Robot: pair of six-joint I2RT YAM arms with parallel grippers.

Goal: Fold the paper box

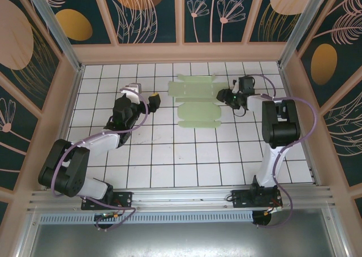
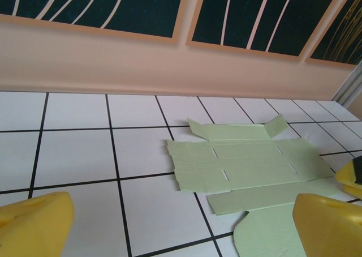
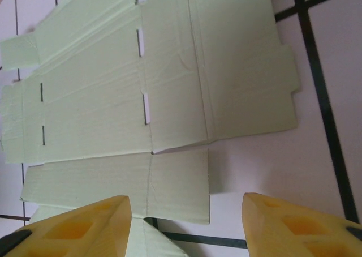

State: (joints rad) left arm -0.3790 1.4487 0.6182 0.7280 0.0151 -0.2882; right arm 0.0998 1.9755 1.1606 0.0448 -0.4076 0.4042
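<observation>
The paper box [image 1: 195, 101] lies as a flat pale-green die-cut sheet on the white tiles at the back middle, its flaps and slots spread out. My left gripper [image 1: 155, 101] hovers just left of the sheet, open and holding nothing. In the left wrist view the sheet [image 2: 249, 166] lies ahead and to the right of that gripper [image 2: 181, 234]. My right gripper [image 1: 225, 95] is at the sheet's right edge. In the right wrist view its yellow fingers [image 3: 85, 228] straddle the edge of a side flap of the sheet [image 3: 169, 98], with the gripper [image 3: 186, 223] open and neither finger touching the card.
A pink wooden wall [image 1: 181, 53] closes the back, close behind the sheet, and side walls [image 1: 68, 98] flank the tiled floor [image 1: 186, 161]. An aluminium rail [image 1: 181, 196] carries both arm bases at the near edge.
</observation>
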